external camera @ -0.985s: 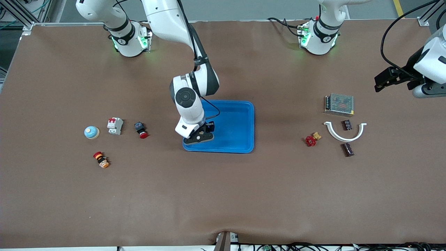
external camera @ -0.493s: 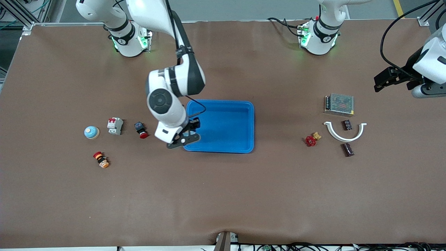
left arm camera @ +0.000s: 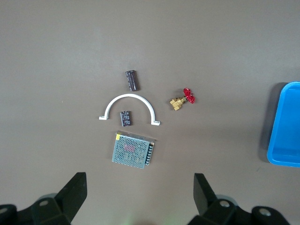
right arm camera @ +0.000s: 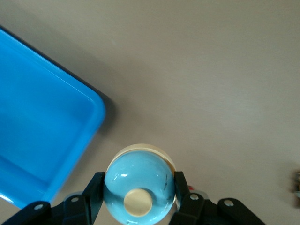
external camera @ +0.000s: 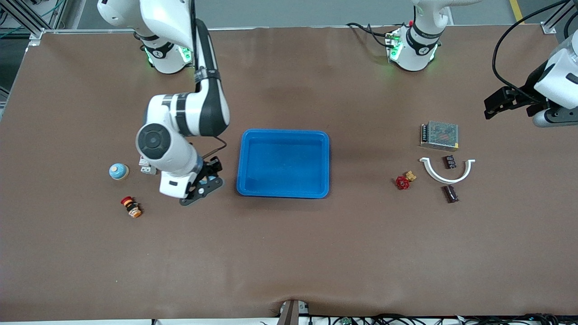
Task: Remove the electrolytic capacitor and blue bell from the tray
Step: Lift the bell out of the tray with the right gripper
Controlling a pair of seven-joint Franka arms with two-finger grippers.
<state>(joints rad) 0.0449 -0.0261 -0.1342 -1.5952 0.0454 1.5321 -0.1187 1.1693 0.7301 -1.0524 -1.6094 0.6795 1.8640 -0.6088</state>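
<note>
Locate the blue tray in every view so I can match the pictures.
Front view: the blue tray sits mid-table, between the two arms' ends.
Left wrist view: only a strip of it shows, cut off by the picture's edge.
Right wrist view: one rounded corner shows large and close.
Shared landmark: the red valve, toward the left arm's end from the tray, also shows in the left wrist view, but not in the right wrist view.

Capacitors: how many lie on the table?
2. One capacitor lies inside the white arc; the other capacitor lies nearer the front camera than it. The right arm hides no others.
</note>
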